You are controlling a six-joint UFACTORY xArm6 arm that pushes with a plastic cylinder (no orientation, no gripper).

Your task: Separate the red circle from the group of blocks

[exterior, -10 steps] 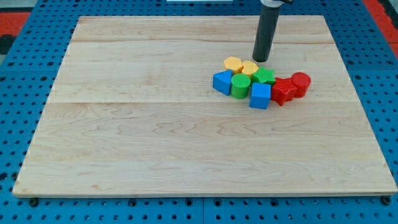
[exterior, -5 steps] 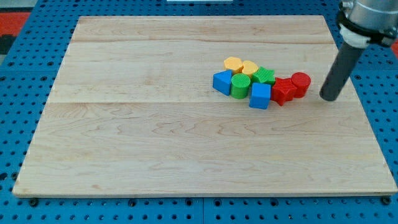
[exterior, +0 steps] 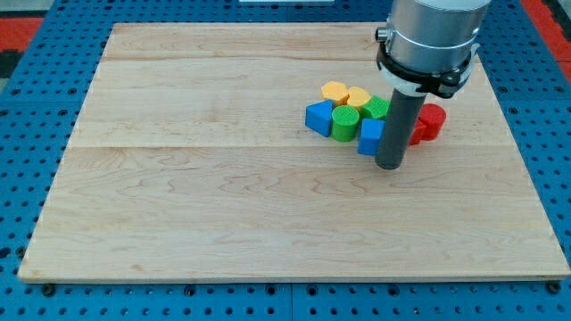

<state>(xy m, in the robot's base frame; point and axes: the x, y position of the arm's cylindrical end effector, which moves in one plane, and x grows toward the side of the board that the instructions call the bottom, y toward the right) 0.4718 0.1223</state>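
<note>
Where the wooden board (exterior: 223, 223) carries its one cluster of blocks, my tip (exterior: 390, 166) rests on the wood just toward the view's bottom of that cluster, the dark rod rising from it and hiding part of the blocks behind. There is no gripper or jaw on this arm, so nothing is open, closed or clamped; the rod simply stands against the group's lower edge. The red circle (exterior: 433, 120) sits up and to the view's right of the tip, at the right end of the cluster, touching or almost touching a second red block (exterior: 415, 134) whose shape the rod largely covers. Just to the view's left of the tip stands a blue cube-like block (exterior: 370, 136), close enough that I cannot tell whether the rod touches it. Farther left of the tip come a green cylinder (exterior: 345, 121) and a blue block (exterior: 318, 117), and above the tip, behind the rod, another green block (exterior: 376, 108). Two yellow blocks (exterior: 335, 91) (exterior: 358, 96) lie at the cluster's top-left edge, farthest from the tip.
</note>
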